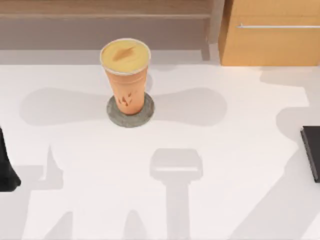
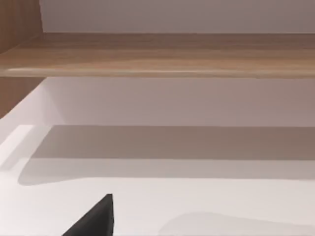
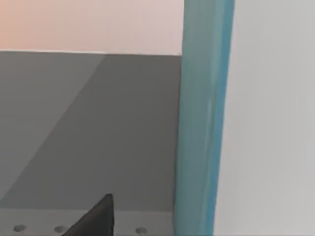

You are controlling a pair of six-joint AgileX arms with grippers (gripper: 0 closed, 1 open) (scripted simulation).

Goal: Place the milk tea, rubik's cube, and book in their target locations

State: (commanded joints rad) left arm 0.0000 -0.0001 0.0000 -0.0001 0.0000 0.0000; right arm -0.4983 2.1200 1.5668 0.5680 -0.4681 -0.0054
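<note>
Milk tea [image 1: 125,75] upright on coaster [image 1: 130,112]; pincer states: cannot tell.

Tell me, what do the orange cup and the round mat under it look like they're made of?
The milk tea cup looks like matte paper or thin plastic: a smooth orange-tan wall with a printed dark logo and a pale rim, though the render leaves it open. The coaster beneath it looks like stone or concrete, judging by its grey, speckled, dull surface.

Milk tea [image 1: 125,75] upright on coaster [image 1: 130,116]; black slab [image 1: 312,152] at right edge, prob. cut off
</note>
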